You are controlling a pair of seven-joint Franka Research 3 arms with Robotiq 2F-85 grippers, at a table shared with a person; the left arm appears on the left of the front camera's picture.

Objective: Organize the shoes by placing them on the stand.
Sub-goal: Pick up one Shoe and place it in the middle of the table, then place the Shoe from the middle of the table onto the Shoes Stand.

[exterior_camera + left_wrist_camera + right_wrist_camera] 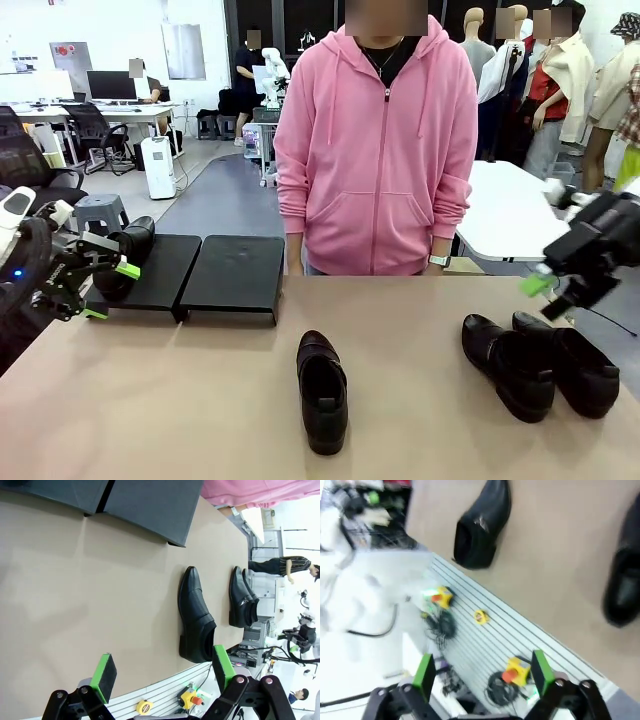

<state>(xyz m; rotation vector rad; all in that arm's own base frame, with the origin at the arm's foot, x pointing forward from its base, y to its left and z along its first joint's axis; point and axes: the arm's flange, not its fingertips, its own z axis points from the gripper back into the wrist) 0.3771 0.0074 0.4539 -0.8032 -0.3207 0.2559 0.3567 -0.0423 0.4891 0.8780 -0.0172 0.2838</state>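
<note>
The stand [235, 272] is two low black platforms side by side at the table's far left. One black shoe [132, 243] sits on the left platform, partly behind my left gripper [110, 291], which hovers open and empty in front of it. Another shoe [322, 390] lies alone mid-table, toe away from me. Two more shoes [505, 365] [575, 362] lie together at the right, below my open, empty right gripper [553, 295]. The left wrist view shows the left gripper [162, 672], the lone shoe [196, 615], the pair [243, 602] and the stand [145, 505]. The blurred right wrist view shows its gripper [482, 672] and two shoes [482, 525] [622, 585].
A person in a pink hoodie [375, 150] stands at the far edge, arms hanging down. A white table [510, 210] stands behind at the right. Beyond the table's near edge, the right wrist view shows cables and yellow button boxes [515, 672].
</note>
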